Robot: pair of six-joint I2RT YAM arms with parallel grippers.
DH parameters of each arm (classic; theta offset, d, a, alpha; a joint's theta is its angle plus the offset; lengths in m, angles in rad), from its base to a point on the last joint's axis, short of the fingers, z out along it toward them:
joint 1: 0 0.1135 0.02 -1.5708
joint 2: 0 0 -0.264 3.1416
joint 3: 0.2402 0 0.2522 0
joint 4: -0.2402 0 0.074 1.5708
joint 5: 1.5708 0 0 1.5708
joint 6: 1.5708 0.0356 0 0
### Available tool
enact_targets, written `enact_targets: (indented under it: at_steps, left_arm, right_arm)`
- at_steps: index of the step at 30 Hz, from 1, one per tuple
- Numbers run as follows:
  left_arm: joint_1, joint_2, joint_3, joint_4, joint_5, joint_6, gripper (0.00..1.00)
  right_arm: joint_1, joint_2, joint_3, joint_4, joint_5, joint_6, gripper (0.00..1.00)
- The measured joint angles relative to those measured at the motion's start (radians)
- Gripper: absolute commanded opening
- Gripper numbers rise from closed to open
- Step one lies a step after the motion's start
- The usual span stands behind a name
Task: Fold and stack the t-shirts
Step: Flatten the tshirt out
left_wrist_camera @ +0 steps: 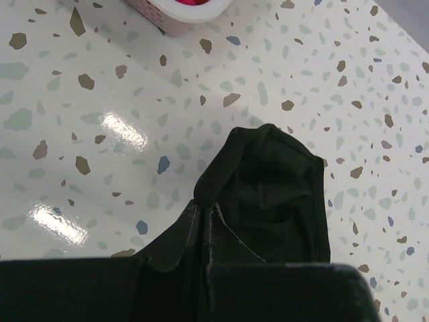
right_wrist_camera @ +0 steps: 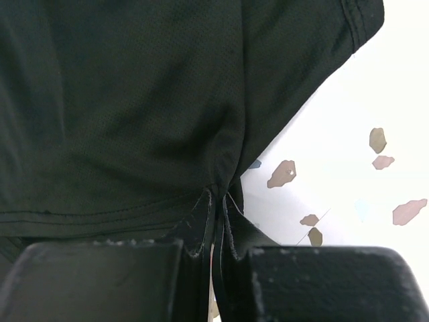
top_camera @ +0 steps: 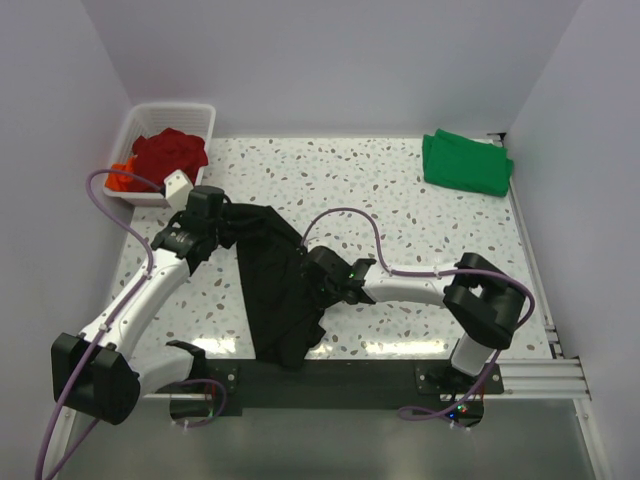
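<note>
The black t-shirt [top_camera: 275,280] lies crumpled on the table's middle left, hanging toward the near edge. My left gripper [top_camera: 222,218] is shut on its upper left corner; the left wrist view shows the fabric [left_wrist_camera: 268,181] pinched between the jaws [left_wrist_camera: 209,211]. My right gripper [top_camera: 318,268] is shut on the shirt's right edge; the right wrist view shows the hem [right_wrist_camera: 134,134] clamped between the jaws [right_wrist_camera: 220,201]. A folded green t-shirt [top_camera: 465,163] lies at the far right. The dark red t-shirt [top_camera: 170,152] and the orange one [top_camera: 124,177] lie in the basket.
The white slatted basket [top_camera: 200,112] stands at the far left corner; its rim shows in the left wrist view [left_wrist_camera: 184,17]. The speckled tabletop [top_camera: 400,200] stretches between the black shirt and the green one. Purple cables loop over both arms.
</note>
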Motion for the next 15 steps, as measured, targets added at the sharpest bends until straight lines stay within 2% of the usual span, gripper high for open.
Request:
enact_targets:
  at_steps: [8, 15]
  left_arm:
    - [0.000, -0.012, 0.000, -0.002, -0.007, 0.000, 0.00]
    - [0.000, -0.068, 0.010, -0.016, -0.033, 0.002, 0.00]
  right_arm:
    - [0.002, -0.020, 0.014, -0.070, 0.089, 0.003, 0.00]
    - [0.002, -0.228, 0.056, -0.242, 0.249, 0.013, 0.00]
